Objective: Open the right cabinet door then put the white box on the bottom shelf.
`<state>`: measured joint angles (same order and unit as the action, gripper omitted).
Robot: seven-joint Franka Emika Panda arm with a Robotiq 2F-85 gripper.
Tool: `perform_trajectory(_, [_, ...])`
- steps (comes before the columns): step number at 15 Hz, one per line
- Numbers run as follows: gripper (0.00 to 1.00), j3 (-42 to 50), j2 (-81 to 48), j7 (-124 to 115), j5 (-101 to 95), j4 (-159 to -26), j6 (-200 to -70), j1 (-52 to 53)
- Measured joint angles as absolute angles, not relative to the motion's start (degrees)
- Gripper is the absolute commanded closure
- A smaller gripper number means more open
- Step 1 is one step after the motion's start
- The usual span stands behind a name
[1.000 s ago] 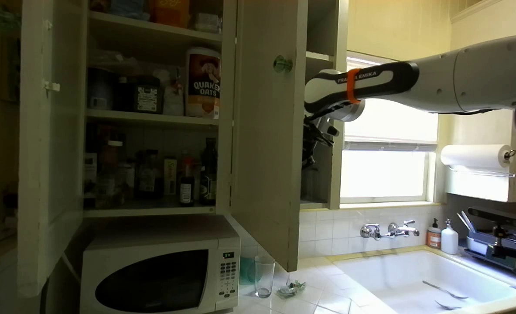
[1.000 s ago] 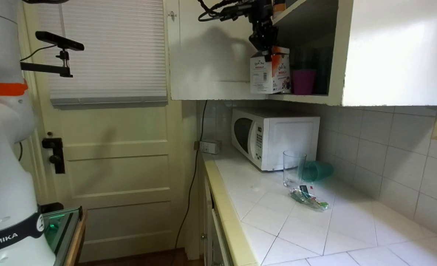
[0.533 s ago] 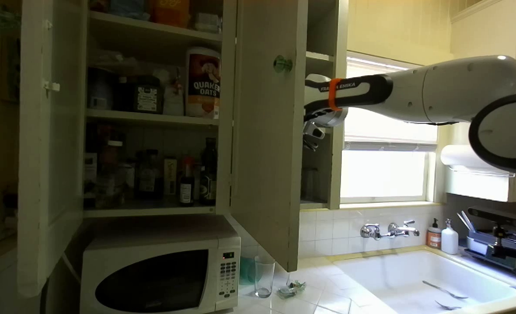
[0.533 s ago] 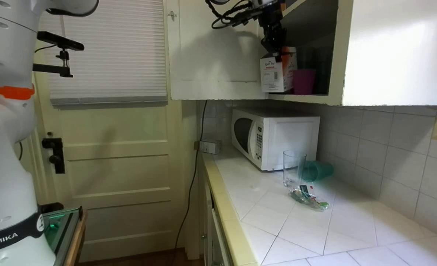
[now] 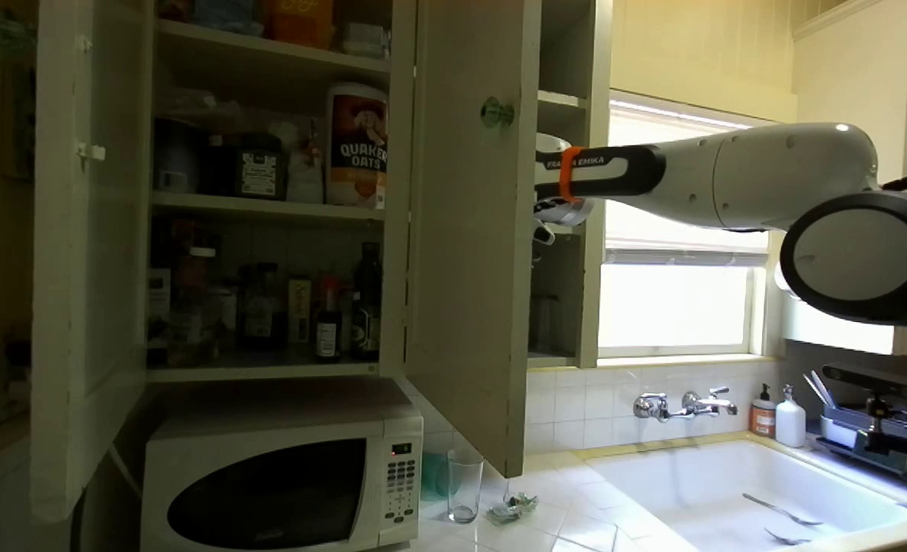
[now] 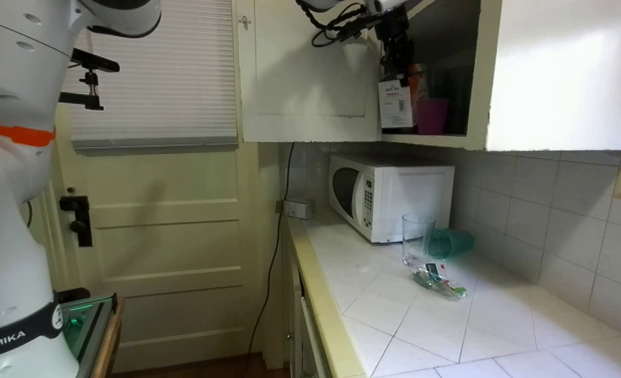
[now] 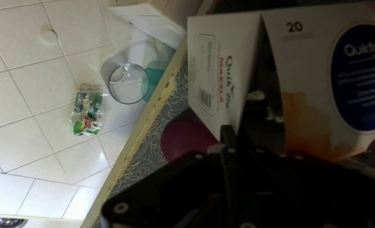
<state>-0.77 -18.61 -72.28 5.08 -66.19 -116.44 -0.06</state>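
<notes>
The right cabinet door (image 5: pixel 465 230) stands wide open; its panel side (image 6: pixel 310 84) shows in an exterior view. Inside the right compartment, the white box (image 6: pixel 396 107) hangs upright from my gripper (image 6: pixel 398 76), low over the bottom shelf (image 6: pixel 425 138). In the wrist view my gripper (image 7: pixel 236 136) is shut on one wall of the white box (image 7: pixel 203 66), whose top flap is raised. The patterned liner of the bottom shelf (image 7: pixel 143 161) lies beneath. I cannot tell whether the box touches the shelf. The door hides the gripper's fingers and the box in an exterior view.
A magenta cup (image 6: pixel 432 116) stands on the shelf right beside the box, with dark glasses behind. The cabinet's side frame (image 6: pixel 481 79) borders the opening. Below are a microwave (image 6: pixel 412 202), a clear glass (image 6: pixel 418 239), a teal cup (image 6: pixel 452 243) and a sponge packet (image 6: pixel 439 282).
My gripper has carried the box from the compartment's front edge inward, toward the magenta cup. The box has turned so mainly its white side faces out. The door has not moved.
</notes>
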Motion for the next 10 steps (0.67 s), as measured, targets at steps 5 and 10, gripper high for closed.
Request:
perform_trajectory(5, [0.70,-0.77,-21.03,-72.84,5.08,-63.28,-117.23,-0.06])
perform_trajectory(10, [0.34,-0.70,-22.43,-73.40,5.09,-60.63,-117.59,-0.07])
